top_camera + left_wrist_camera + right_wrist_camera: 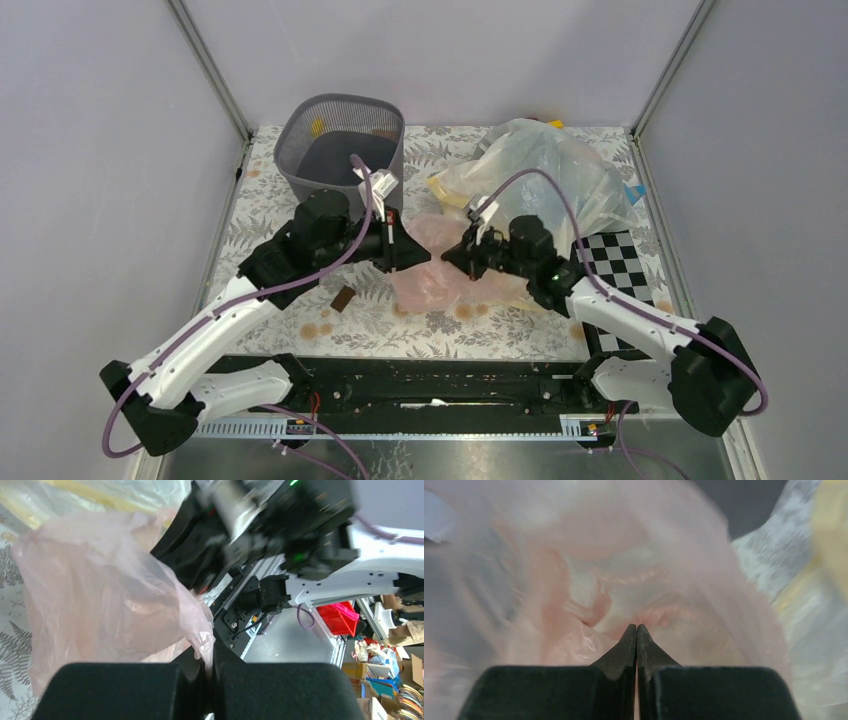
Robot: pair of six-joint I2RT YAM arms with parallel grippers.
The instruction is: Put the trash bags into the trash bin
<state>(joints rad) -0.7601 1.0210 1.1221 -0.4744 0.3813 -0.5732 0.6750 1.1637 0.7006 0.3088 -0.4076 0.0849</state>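
Note:
The pale pink trash bag (pixel 432 272) hangs crumpled above the table between my two grippers. The dark grey mesh trash bin (pixel 340 140) stands upright at the back left, behind the left arm. My left gripper (pixel 408 256) is at the bag's left edge. In the left wrist view it (pixel 210 662) is shut on a fold of the pink film (pixel 100 605). My right gripper (pixel 452 256) is at the bag's right side. In the right wrist view its jaws (pixel 636 626) are pressed together, with pink film (pixel 589 580) filling the view and a thin pink line between them.
A bigger clear bag with a cream-yellow band (pixel 545 170) sits at the back right, close behind the right gripper. A checkerboard card (pixel 620 265) lies at the right edge. A small brown object (pixel 343 298) lies on the patterned tabletop, front left of the bag.

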